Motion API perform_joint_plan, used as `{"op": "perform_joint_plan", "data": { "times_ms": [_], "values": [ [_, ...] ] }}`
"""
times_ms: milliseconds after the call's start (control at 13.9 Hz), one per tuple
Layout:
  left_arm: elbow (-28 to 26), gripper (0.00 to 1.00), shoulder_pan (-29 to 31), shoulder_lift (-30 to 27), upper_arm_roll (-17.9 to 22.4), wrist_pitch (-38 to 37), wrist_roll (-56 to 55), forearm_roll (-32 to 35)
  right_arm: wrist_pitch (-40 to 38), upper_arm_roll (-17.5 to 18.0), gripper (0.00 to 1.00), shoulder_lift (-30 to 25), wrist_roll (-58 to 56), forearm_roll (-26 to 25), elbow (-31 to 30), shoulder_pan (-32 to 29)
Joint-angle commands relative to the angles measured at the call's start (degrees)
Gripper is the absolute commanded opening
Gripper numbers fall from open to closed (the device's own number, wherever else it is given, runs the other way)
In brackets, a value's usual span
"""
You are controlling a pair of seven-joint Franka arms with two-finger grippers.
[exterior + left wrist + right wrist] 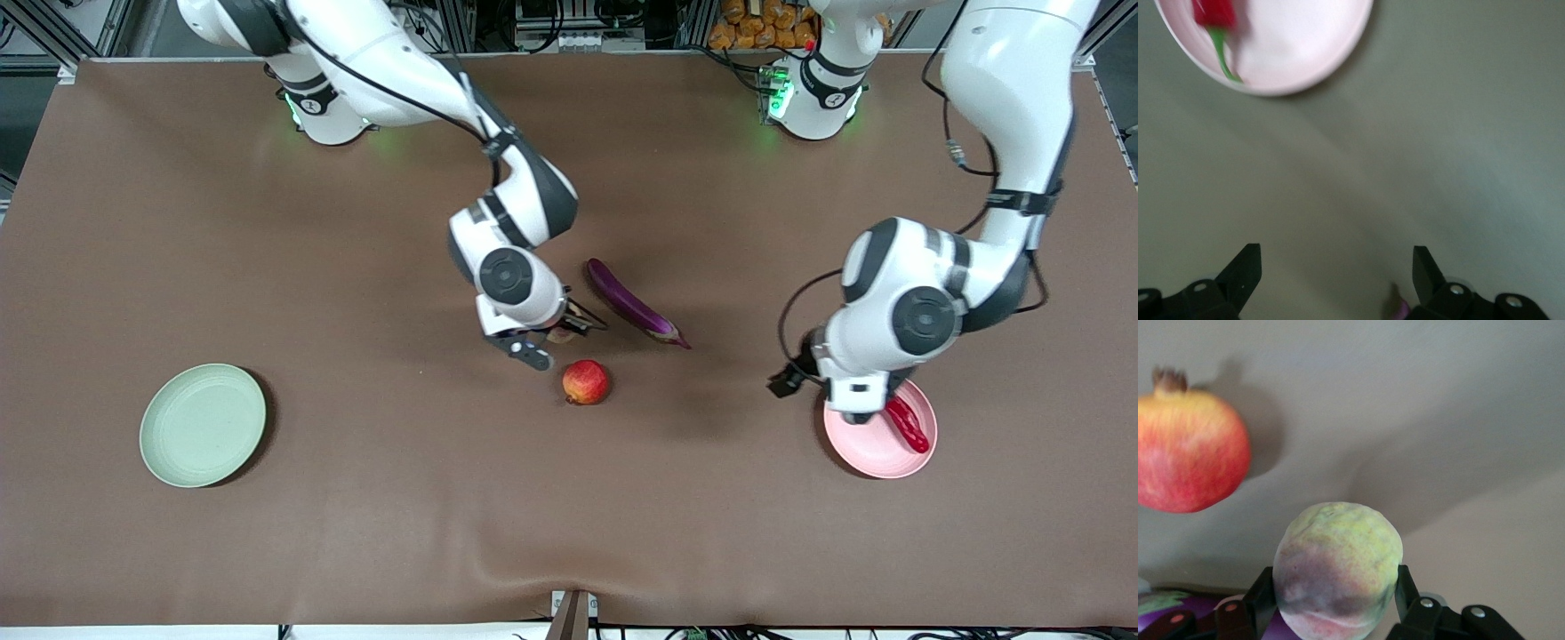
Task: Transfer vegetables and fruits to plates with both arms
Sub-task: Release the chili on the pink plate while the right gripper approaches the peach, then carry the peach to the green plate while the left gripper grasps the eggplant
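My right gripper (553,340) is shut on the pale green fruit with a pink blush (1338,570), held over the table between the red-orange fruit (586,381) and the purple eggplant (633,303). The red-orange fruit also shows in the right wrist view (1188,450). The red chili pepper (908,423) lies on the pink plate (858,444), also seen in the left wrist view (1298,53). My left gripper (1337,267) is open and empty, over the table at the pink plate's edge (855,411). The mint green plate (203,425) holds nothing.
The brown table cloth (400,516) covers the whole table. The two arm bases stand along the table's edge farthest from the front camera. A small bracket (572,613) sits at the table edge nearest that camera.
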Motion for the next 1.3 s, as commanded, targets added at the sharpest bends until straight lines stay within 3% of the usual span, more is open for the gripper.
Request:
{"op": "perform_joint_plan", "data": {
  "times_ms": [0, 72, 361, 505, 794, 938, 1227],
  "values": [
    [0.0, 1.0, -3.2, 0.9, -0.2, 2.0, -5.0, -1.8, -7.8, 0.8, 0.0, -6.6, -7.2, -0.7, -2.6, -6.9],
    [0.2, 0.91, -5.2, 1.1, -0.2, 3.9, -7.3, -1.8, -9.5, 0.6, 0.0, -7.6, -8.7, -1.5, -2.9, -9.9],
    [2.3, 0.85, -15.7, 4.2, 0.1, 7.9, -21.0, -1.1, -13.8, 0.3, 0.0, -9.9, -20.9, -11.6, -3.3, -20.4],
    [1.6, 0.85, -18.3, 4.6, 0.0, 8.4, -26.5, -1.6, -16.1, 0.4, 0.0, -10.8, -35.4, -11.5, -3.3, -29.1],
    [-5.0, 0.82, -23.1, 3.8, 0.0, 8.6, -32.7, -1.2, -17.0, 0.4, 0.0, -9.8, -63.6, -11.6, -3.7, -45.2],
    [-5.8, 0.8, -23.1, 4.0, 0.0, 9.9, -33.7, -1.2, -15.9, 0.4, 0.0, -7.8, -70.0, -11.8, -3.7, -49.5],
    [-11.6, 0.77, -24.1, 4.2, 0.2, 20.7, -35.1, -1.0, -7.9, 0.4, 0.0, -3.1, -74.9, -11.6, -3.7, -52.0]
  ]
}}
